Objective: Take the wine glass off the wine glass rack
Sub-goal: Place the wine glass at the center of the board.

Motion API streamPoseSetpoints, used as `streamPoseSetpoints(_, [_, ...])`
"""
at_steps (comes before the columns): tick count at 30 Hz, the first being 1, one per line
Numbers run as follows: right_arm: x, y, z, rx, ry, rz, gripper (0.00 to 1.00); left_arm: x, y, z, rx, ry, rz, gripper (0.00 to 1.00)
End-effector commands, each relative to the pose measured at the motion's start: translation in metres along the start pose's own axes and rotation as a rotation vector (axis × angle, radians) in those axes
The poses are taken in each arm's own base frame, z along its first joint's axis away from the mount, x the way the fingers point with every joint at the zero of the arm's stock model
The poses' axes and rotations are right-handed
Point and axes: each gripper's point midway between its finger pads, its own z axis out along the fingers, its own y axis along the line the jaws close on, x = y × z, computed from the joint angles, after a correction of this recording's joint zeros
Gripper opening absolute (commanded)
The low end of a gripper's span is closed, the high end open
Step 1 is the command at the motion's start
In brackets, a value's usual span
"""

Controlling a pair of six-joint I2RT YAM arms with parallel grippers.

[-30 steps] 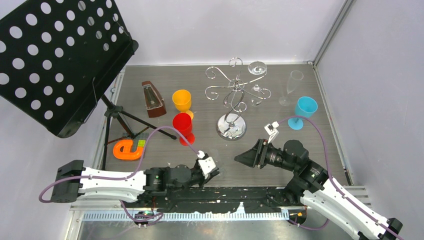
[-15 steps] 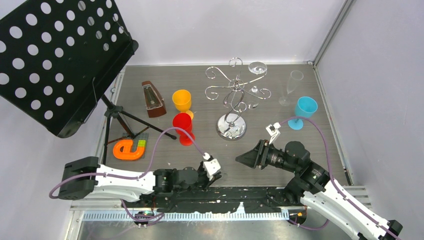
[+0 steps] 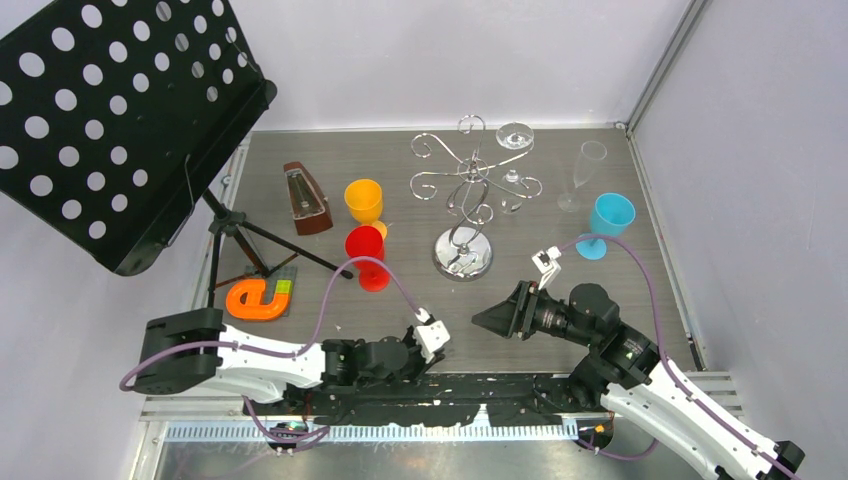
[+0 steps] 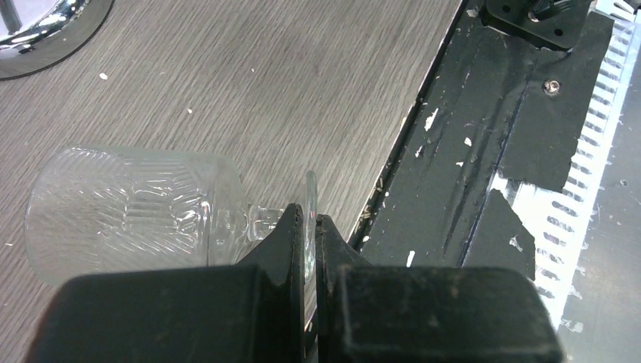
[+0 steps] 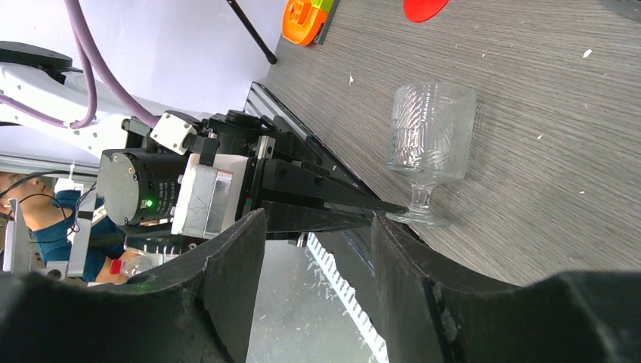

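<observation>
Your left jaws pinch the foot of the wine glass (image 4: 128, 212); its long axis lies level, bowl toward the wine glass rack (image 3: 462, 252). Right jaws stand wide, empty.

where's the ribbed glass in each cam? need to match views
Top external: too transparent to make out; look at the tip of the left gripper, bottom centre.
Left wrist: ribbed glass at centre-left, sideways in the picture, its foot pinched by the left gripper.
Right wrist: right of centre, its foot at the left gripper's tip.
Shared landmark: the left gripper, in all three.
</observation>
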Motion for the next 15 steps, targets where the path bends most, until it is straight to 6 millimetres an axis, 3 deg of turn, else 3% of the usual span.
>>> streamPoseSetpoints(1, [-0.005,0.003,-0.001,-0.019,-0.030,-0.032,0.60,-0.017,-0.001,0.006,-0.025,-0.039,-0.036,0.00])
streamPoseSetpoints(12, [-0.005,0.003,-0.007,-0.019,-0.048,-0.035,0.61,-0.003,0.002,0.016,-0.076,0.073,-0.048,0.00])
streamPoseSetpoints(15, [-0.005,0.003,-0.009,-0.018,-0.053,-0.035,0.61,-0.002,0.001,0.017,-0.077,0.077,-0.060,0.04])
